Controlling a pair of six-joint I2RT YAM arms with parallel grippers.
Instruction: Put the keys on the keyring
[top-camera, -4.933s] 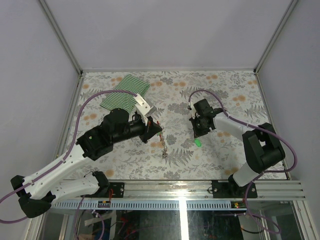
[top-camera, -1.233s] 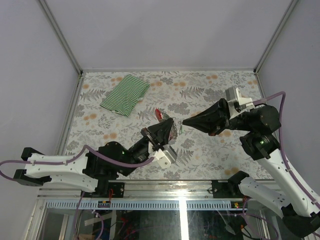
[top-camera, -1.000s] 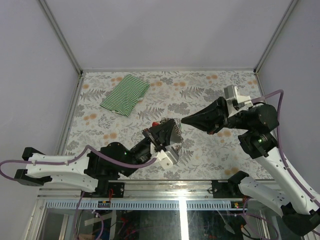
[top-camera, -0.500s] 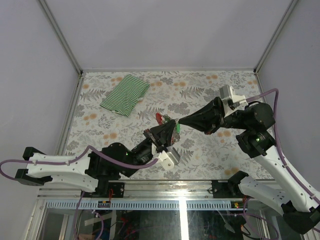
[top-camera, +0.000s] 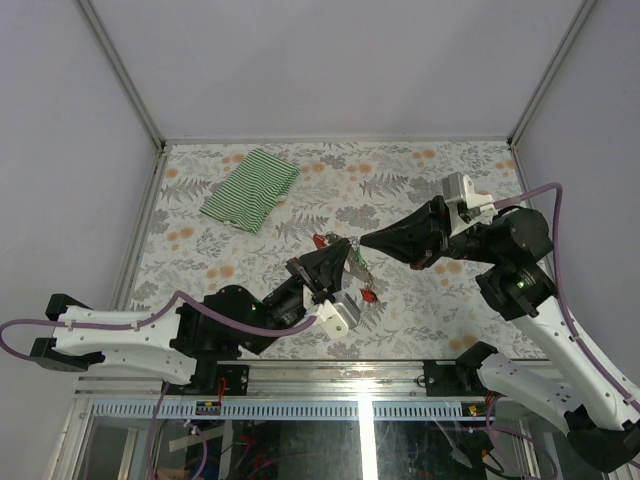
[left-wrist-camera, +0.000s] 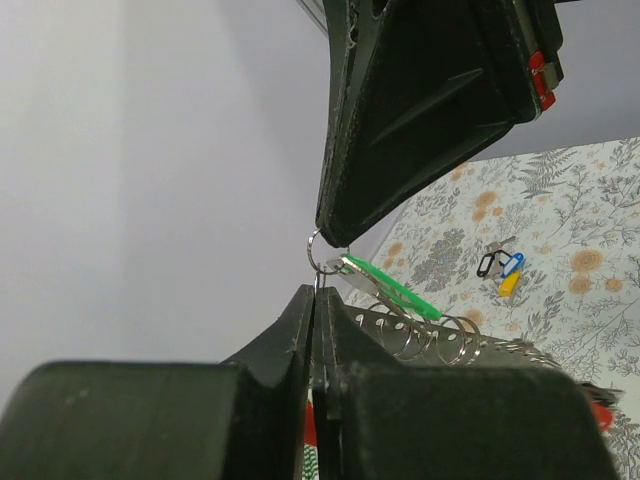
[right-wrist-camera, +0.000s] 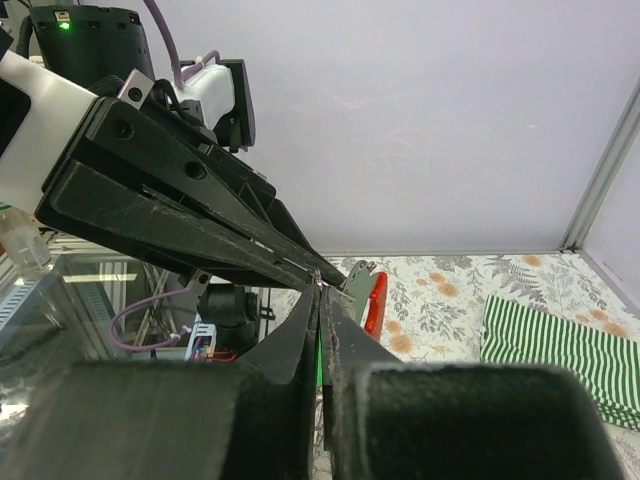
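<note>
Left hand pinched the thin silvery keyring, right hand clamped the green-tagged metal key; slight misalignment could have dropped either mid-air.

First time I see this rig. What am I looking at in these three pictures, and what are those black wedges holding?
These are two robot arms bolted at the near edge of a flower-patterned table. The overhead picture looks down from above and behind them; the other two come from a camera on each wrist, so each shows its own gripper at the bottom and the other arm's ahead. The black wedges are the grippers, both shut, tips meeting above the table. The left gripper pinches the keyring, a string of small metal rings; the right gripper seems to hold a green-tagged key against it. On the table lie a striped cloth and some small black, blue and yellow pieces.
</note>
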